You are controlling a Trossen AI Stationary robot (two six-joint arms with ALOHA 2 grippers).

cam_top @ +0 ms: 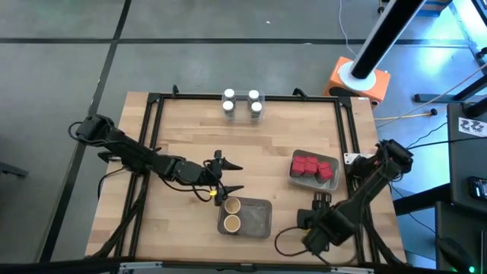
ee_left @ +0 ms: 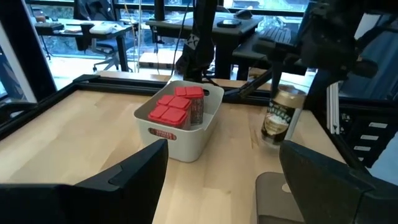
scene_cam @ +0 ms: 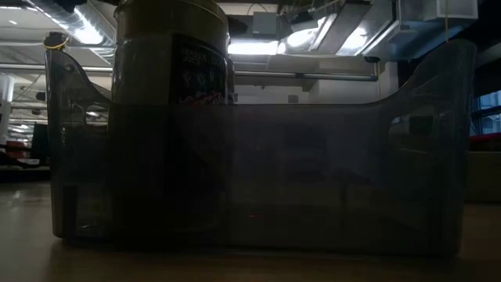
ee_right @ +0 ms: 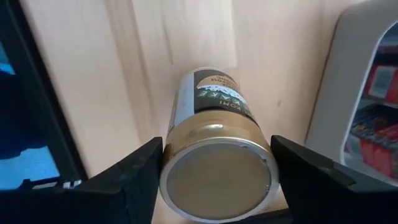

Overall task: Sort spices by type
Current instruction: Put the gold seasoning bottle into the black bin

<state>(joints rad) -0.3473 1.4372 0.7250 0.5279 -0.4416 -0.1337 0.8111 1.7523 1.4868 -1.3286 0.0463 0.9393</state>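
**Sort mostly done — one tan-topped jar left, in the right gripper**

You've got three groups visible from above. The white-capped jars point(cam_top: 242, 105) stand together at the far edge of the table, four of them, in a tray of their own. The red packs point(cam_top: 313, 167) all sit in the grey tray point(cam_top: 293, 172) on the right. Two tan-topped jars point(cam_top: 231, 214) are in the clear tray point(cam_top: 259, 218) near the front.

The right gripper point(ee_right: 214, 180) has its fingers on either side of a third tan-topped jar point(ee_right: 216, 165), cap towards the wrist camera. Looks like a grasp, near the front-right of the table beside the grey tray; I can't tell whether the jar is lifted or resting on the wood.

The left gripper point(cam_top: 228, 176) hangs at mid-table, just beyond the clear tray, fingers spread, holding nothing.

My read: what's left is getting that last jar into the clear tray with its two mates.
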